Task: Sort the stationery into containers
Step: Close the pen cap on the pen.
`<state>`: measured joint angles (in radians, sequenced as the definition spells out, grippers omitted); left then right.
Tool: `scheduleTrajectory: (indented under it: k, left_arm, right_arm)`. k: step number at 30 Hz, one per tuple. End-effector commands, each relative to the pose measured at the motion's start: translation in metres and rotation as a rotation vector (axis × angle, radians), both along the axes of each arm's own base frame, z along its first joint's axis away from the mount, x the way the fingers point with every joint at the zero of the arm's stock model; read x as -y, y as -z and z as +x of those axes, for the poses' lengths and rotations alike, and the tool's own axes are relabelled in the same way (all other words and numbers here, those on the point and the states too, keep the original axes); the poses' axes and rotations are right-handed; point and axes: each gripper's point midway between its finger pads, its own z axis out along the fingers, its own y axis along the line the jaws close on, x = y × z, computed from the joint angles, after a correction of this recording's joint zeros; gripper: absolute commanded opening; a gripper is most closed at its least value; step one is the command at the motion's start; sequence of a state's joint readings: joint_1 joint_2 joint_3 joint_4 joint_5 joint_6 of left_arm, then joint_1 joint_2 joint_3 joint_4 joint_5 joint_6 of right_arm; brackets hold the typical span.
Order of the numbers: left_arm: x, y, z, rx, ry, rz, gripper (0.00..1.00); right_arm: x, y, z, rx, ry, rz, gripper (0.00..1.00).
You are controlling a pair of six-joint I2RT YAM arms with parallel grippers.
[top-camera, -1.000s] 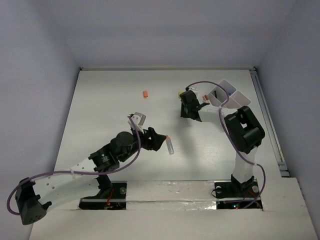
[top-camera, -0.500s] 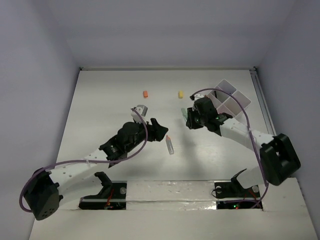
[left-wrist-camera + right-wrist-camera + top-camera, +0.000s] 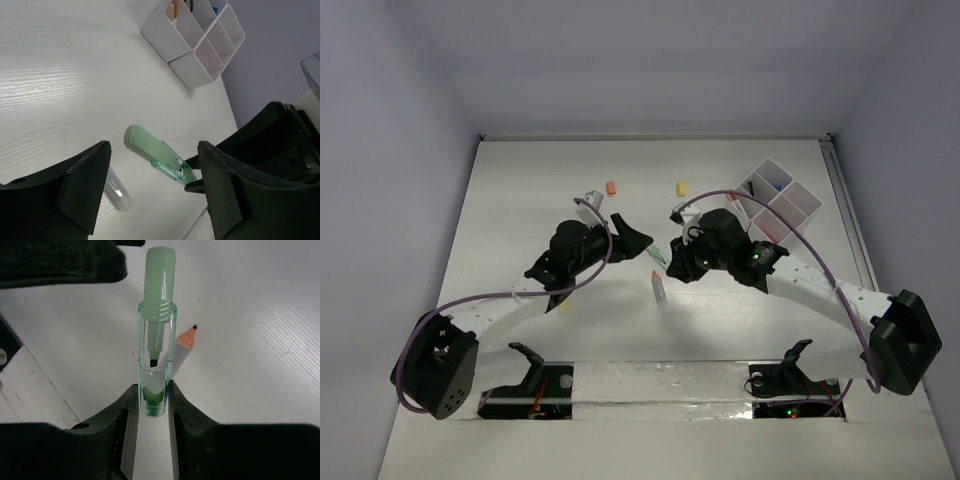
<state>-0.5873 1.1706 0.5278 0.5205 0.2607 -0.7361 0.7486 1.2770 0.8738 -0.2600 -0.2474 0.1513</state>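
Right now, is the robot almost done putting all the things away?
Not yet. A few things already stand in the white organiser. The right gripper is clamped on a green highlighter, with the open left gripper close beside it. Left lying on the table are an orange-tipped marker, an orange bit and a yellow bit.

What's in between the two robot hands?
The green highlighter, pinched by the right gripper, pokes toward the open left gripper; the left wrist view shows it best. An orange-tipped marker lies on the table below.
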Motion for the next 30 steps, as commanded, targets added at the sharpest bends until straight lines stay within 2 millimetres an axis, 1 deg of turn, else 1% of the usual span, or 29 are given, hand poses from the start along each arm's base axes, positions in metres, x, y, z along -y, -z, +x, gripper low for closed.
scheduleTrajectory:
  k: [1,4,6,7,10,13,19,25,28,30]
  left_arm:
    - [0.009,-0.039,0.006,0.081,0.041,-0.103,0.66]
    - [0.01,-0.032,0.006,0.065,0.044,-0.095,0.64]
    - [0.011,-0.026,0.005,0.054,0.05,-0.095,0.6]
    - [0.008,-0.025,0.007,0.051,0.042,-0.097,0.58]
    - [0.009,-0.018,0.006,0.041,0.046,-0.1,0.55]
    - [0.007,-0.016,0.009,0.036,0.035,-0.102,0.55]
    - [0.007,-0.012,0.01,0.03,0.034,-0.104,0.55]
    - [0.009,-0.008,0.01,0.023,0.042,-0.105,0.53]
    - [0.01,-0.01,0.01,0.029,0.047,-0.117,0.49]
    - [0.011,-0.012,0.009,0.032,0.051,-0.134,0.44]
  right_arm:
    - [-0.013,-0.021,0.003,0.078,-0.041,0.031,0.02]
    - [-0.014,-0.023,0.005,0.095,-0.031,0.025,0.02]
    - [-0.016,-0.025,0.006,0.108,-0.026,0.028,0.02]
    - [-0.015,-0.025,0.006,0.112,-0.024,0.029,0.02]
    - [-0.016,-0.03,0.008,0.13,-0.016,0.042,0.01]
    - [-0.016,-0.032,0.01,0.135,-0.009,0.047,0.01]
    - [-0.016,-0.04,0.012,0.16,0.006,0.074,0.0]
    - [-0.015,-0.043,0.013,0.172,0.018,0.086,0.0]
    - [-0.017,-0.047,0.011,0.174,0.012,0.104,0.0]
    - [-0.019,-0.047,0.009,0.167,-0.003,0.111,0.0]
